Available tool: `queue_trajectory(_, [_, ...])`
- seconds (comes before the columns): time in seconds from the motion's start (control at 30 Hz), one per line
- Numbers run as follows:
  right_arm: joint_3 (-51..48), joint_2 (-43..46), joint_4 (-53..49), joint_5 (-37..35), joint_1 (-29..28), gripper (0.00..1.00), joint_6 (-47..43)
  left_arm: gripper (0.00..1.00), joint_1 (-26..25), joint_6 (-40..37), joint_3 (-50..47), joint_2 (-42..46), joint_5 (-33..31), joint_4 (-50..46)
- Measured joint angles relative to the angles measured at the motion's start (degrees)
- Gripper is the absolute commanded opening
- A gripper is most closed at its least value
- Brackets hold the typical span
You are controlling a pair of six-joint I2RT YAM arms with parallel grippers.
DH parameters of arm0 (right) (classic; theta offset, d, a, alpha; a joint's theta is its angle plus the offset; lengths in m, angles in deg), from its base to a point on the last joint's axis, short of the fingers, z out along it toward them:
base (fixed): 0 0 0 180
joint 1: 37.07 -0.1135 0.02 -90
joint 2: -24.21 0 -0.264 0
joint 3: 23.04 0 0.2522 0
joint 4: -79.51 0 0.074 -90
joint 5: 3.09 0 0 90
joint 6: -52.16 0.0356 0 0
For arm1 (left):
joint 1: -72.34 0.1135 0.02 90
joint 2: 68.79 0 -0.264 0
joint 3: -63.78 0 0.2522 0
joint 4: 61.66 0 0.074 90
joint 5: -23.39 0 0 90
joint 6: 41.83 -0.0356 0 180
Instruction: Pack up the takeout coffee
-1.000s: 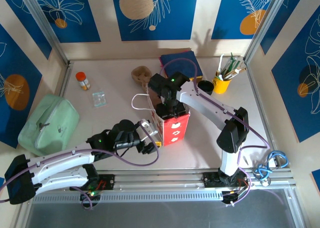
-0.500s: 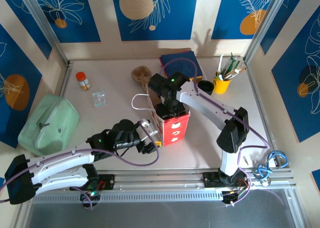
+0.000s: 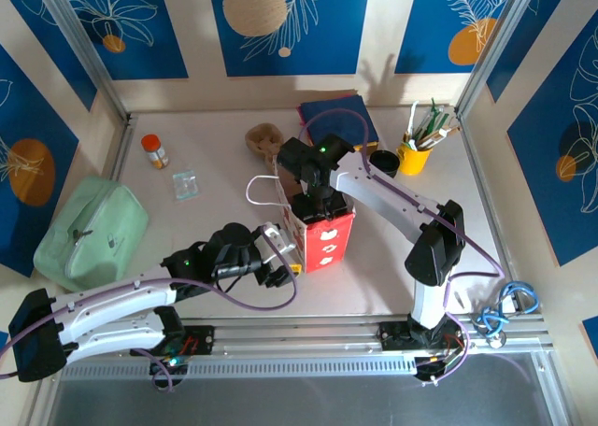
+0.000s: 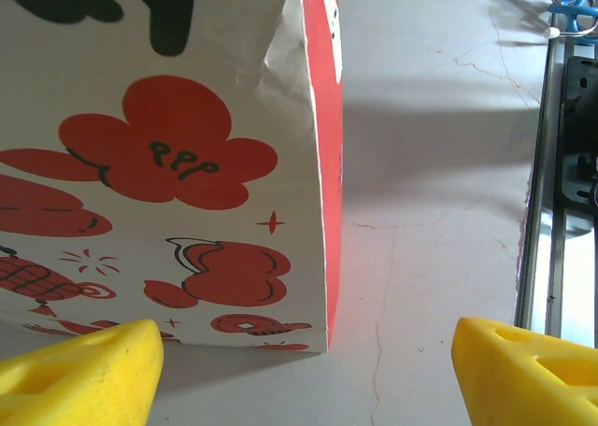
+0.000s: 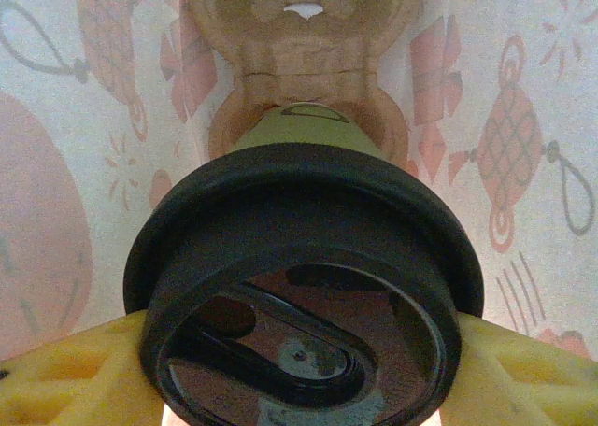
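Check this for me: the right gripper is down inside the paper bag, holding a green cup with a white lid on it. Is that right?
Not quite: the lid is black, not white, as the right wrist view shows. The rest stands: the right gripper is down inside the paper bag, holding a green cup with that lid on it.

One red-and-white paper bag (image 3: 322,237), one green cup (image 5: 294,132) with one black lid (image 5: 304,258), one brown cup carrier (image 3: 263,141), one yellow cup of utensils (image 3: 412,155), one green pouch (image 3: 92,232), one orange-capped bottle (image 3: 154,150), one blue cloth (image 3: 338,118).
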Motion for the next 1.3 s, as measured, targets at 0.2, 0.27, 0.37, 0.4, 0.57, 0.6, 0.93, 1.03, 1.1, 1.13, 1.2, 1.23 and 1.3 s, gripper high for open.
queue_trajectory(0.2, [0.0, 0.0, -0.02, 0.2, 0.0, 0.61, 0.0, 0.81, -0.02, 0.0, 0.0, 0.0, 0.0, 0.0])
queue_trajectory(0.27, [0.0, 0.0, 0.0, 0.28, 0.0, 0.61, -0.02, 0.81, -0.02, 0.0, 0.0, 0.0, 0.0, 0.0])
queue_trajectory(0.37, [0.0, 0.0, 0.0, 0.48, 0.0, 0.61, 0.0, 0.81, 0.0, 0.0, 0.0, 0.0, 0.0, 0.0])
queue_trajectory(0.4, [0.0, 0.0, 0.0, 0.5, -0.02, 0.61, -0.02, 0.81, -0.02, 0.0, 0.0, 0.0, 0.0, 0.0])
queue_trajectory(0.57, [0.0, 0.0, -0.02, 0.68, 0.0, 0.61, 0.0, 0.81, -0.02, 0.0, 0.0, 0.0, -0.2, 0.0])
queue_trajectory(0.6, [0.0, 0.0, -0.04, 0.7, 0.0, 0.61, -0.02, 0.81, -0.02, 0.0, 0.0, 0.0, -0.26, -0.02])
queue_trajectory(0.93, [-0.11, 0.0, -0.26, 1.31, 0.0, 0.61, -0.02, 0.81, -0.02, 0.0, 0.22, 0.0, -0.42, 0.0])
queue_trajectory(1.03, [-0.13, 0.0, -0.28, 1.84, 0.0, 0.61, -0.02, 0.81, -0.02, 0.0, 0.24, 0.0, -0.42, 0.0])
queue_trajectory(1.1, [-0.28, 0.0, -0.31, 2.21, 0.0, 0.61, -0.02, 0.81, -0.02, 0.0, 0.31, 0.0, -0.42, -0.02])
queue_trajectory(1.13, [-0.37, 0.0, -0.31, 2.47, 0.0, 0.61, -0.04, 0.81, -0.02, 0.0, 0.35, -0.07, -0.42, 0.0])
queue_trajectory(1.2, [-0.44, 0.0, -0.26, 3.23, 0.0, 0.61, -0.07, 0.81, -0.02, 0.0, 0.68, -0.37, -0.39, -0.02])
queue_trajectory(1.23, [-0.44, 0.0, -0.24, 3.52, 0.0, 0.61, -0.09, 0.81, -0.02, 0.0, 0.9, -0.61, -0.39, 0.0])
queue_trajectory(1.3, [-0.44, 0.0, -0.26, 3.93, 0.0, 0.61, -0.22, 0.81, -0.02, 0.0, 1.22, -0.9, -0.39, 0.0])
